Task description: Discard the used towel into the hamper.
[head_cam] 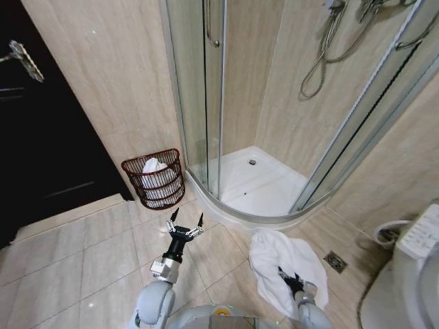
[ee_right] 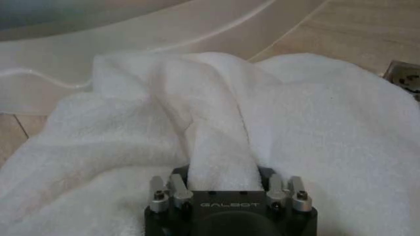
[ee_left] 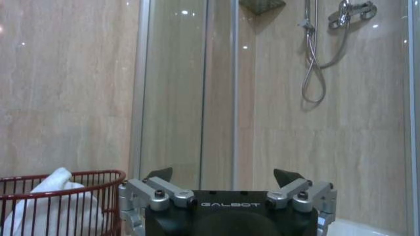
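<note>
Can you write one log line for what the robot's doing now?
right hand: closing on towel, floor | left hand: open, near hamper

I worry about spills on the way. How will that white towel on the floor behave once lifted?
The towel lies crumpled in soft folds, so it will probably sag and trail. The right end effector is closing on one ridge, so the rest likely hangs free. The hamper already holds white cloth, so some may drape over its rim.

Warm, even indoor light; wide-angle bend in your head view.
Small glints dot the glossy beige wall tiles (ee_left: pixel 66 88) ahead of your left gripper (ee_left: pixel 223 176); your right wrist view looks soft.
</note>
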### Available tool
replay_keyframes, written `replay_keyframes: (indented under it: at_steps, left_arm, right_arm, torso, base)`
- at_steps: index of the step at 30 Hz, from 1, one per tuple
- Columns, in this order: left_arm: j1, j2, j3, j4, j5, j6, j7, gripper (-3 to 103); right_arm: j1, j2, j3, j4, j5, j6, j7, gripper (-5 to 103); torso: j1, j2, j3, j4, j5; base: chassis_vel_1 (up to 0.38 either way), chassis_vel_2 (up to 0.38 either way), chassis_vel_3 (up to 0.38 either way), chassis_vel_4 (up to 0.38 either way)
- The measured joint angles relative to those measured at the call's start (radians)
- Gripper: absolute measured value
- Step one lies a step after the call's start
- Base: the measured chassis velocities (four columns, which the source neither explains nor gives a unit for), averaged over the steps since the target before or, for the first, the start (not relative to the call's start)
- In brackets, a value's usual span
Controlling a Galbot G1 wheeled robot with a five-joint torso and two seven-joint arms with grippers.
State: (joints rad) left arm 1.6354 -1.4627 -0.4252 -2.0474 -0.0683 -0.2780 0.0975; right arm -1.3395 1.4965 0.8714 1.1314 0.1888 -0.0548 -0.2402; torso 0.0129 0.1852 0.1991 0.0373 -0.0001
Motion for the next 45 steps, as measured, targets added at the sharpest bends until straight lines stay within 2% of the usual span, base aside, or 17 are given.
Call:
replay_keyframes:
  at_steps: [2,3,6,7,9,10,13,15,29,45]
  left_arm:
    - [0.001,0.000,0.001,-0.002,0.001,0.000,0.000,100]
    - [0.001,0.000,0.001,-0.002,0.001,0.000,0.000,100]
    - [0.001,0.002,0.002,-0.003,0.001,0.001,0.001,100]
    - [0.001,0.002,0.002,-0.003,0.001,0.001,0.001,100]
    - [0.001,0.003,0.003,-0.005,0.001,0.001,0.002,100]
    - [0.001,0.003,0.003,-0.005,0.001,0.001,0.002,100]
    - [0.000,0.004,0.005,-0.005,0.001,0.002,0.002,100]
    - [0.000,0.004,0.006,-0.005,0.002,0.002,0.002,100]
    - [-0.005,0.006,0.030,-0.014,0.016,0.007,0.003,100]
    - [-0.005,0.011,0.031,-0.018,0.009,0.005,0.003,100]
  right_arm:
    - [0.000,0.000,0.002,-0.005,0.001,0.009,-0.002,57]
    - [0.000,0.000,0.002,-0.005,0.001,0.009,-0.002,57]
    - [-0.001,0.000,0.003,-0.009,0.002,0.019,-0.002,41]
    - [-0.001,0.000,0.003,-0.009,0.002,0.019,-0.002,41]
    - [-0.001,0.001,0.004,-0.014,0.001,0.027,-0.002,30]
    - [-0.001,0.001,0.004,-0.014,0.001,0.027,-0.002,30]
    - [0.000,0.001,0.005,-0.021,0.001,0.035,-0.001,19]
    - [0.000,0.001,0.005,-0.021,0.001,0.036,0.000,17]
    - [-0.021,0.001,0.006,0.038,0.002,0.054,0.031,15]
    - [-0.152,0.037,-0.004,0.417,-0.012,0.183,0.183,15]
  torso:
    - [0.000,0.000,0.000,0.0000,0.0001]
    - [0.000,0.000,0.000,0.0000,0.0001]
    - [0.000,0.000,0.000,0.0000,0.0001]
    - [0.000,0.000,0.000,0.0000,0.0001]
    - [0.000,0.000,0.000,0.0000,0.0000]
    - [0.000,0.000,0.000,0.0000,0.0000]
    - [0.000,0.001,0.001,0.0000,0.0000]
    - [0.000,0.001,0.001,0.0000,0.0000]
    - [0.000,0.001,0.001,-0.0002,0.0004]
    - [0.000,0.001,0.001,0.0000,0.0001]
  base:
    - [0.000,0.000,0.000,0.000]
    - [0.000,0.000,0.000,0.000]
    - [0.000,0.000,0.000,0.000]
    - [0.000,0.000,0.000,0.000]
    - [0.000,0.000,0.000,0.000]
    - [0.000,0.000,0.000,0.000]
    - [0.000,0.000,0.000,0.000]
    - [0.000,0.000,0.000,0.000]
    - [0.000,0.000,0.000,0.000]
    - [0.000,0.000,0.000,0.000]
